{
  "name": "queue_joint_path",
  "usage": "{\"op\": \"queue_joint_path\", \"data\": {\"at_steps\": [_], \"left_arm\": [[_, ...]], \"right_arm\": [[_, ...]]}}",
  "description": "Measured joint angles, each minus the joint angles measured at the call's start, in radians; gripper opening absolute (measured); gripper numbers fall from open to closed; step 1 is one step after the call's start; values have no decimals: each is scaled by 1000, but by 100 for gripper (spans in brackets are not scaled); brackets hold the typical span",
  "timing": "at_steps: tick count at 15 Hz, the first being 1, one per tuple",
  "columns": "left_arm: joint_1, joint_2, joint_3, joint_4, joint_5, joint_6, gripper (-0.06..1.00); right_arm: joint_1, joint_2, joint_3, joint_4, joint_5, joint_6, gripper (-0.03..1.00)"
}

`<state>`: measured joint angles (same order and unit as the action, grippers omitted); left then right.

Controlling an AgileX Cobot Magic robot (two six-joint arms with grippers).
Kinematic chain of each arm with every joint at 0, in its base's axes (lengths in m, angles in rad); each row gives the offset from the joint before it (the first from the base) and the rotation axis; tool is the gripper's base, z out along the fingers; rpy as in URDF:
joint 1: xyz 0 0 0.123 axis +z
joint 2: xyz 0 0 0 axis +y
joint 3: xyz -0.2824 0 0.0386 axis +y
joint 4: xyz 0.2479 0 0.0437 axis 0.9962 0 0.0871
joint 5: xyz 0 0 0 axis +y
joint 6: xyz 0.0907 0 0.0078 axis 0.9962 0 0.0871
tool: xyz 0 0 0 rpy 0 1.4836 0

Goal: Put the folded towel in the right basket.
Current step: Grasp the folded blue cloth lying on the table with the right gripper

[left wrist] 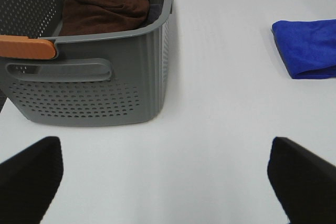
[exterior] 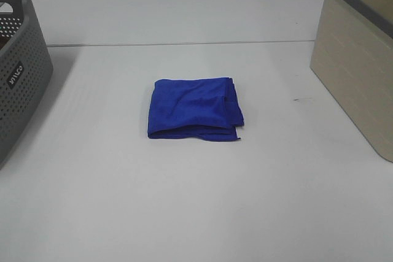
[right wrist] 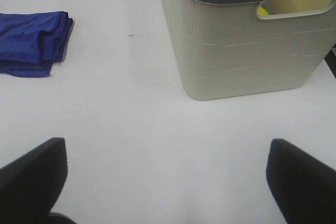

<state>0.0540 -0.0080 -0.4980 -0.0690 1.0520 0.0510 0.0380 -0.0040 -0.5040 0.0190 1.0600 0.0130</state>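
Observation:
A folded blue towel (exterior: 194,108) lies flat in the middle of the white table. It also shows in the left wrist view (left wrist: 306,47) and in the right wrist view (right wrist: 32,42). The right basket (exterior: 359,53) is beige with a grey rim and stands at the table's right edge; the right wrist view (right wrist: 247,45) shows yellow and blue cloth inside it. My left gripper (left wrist: 168,182) is open and empty, well short of the towel. My right gripper (right wrist: 168,182) is open and empty, in front of the beige basket. Neither gripper shows in the exterior view.
A grey perforated basket (exterior: 18,72) stands at the table's left edge; the left wrist view (left wrist: 94,77) shows brown towels (left wrist: 105,3) inside it and an orange handle piece (left wrist: 26,47). A seam (exterior: 184,43) crosses the table behind the towel.

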Motion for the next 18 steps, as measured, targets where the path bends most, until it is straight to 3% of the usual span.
{"op": "queue_joint_path", "data": {"at_steps": [7,10,12,13,14,18], "left_arm": [[0,0,0,0,0,0,99],[0,0,0,0,0,0,99],[0,0,0,0,0,0,99],[0,0,0,0,0,0,99],[0,0,0,0,0,0,99],[0,0,0,0,0,0,99]], "right_arm": [[0,37,0,0,0,-13,98],[0,149,-9,-1,0,-39,98],[0,380,-132,20,18,-61,97],[0,690,-373,132,116,-64,96],[0,825,-498,182,144,-72,96],[0,1194,-782,324,146,-82,96]]}}
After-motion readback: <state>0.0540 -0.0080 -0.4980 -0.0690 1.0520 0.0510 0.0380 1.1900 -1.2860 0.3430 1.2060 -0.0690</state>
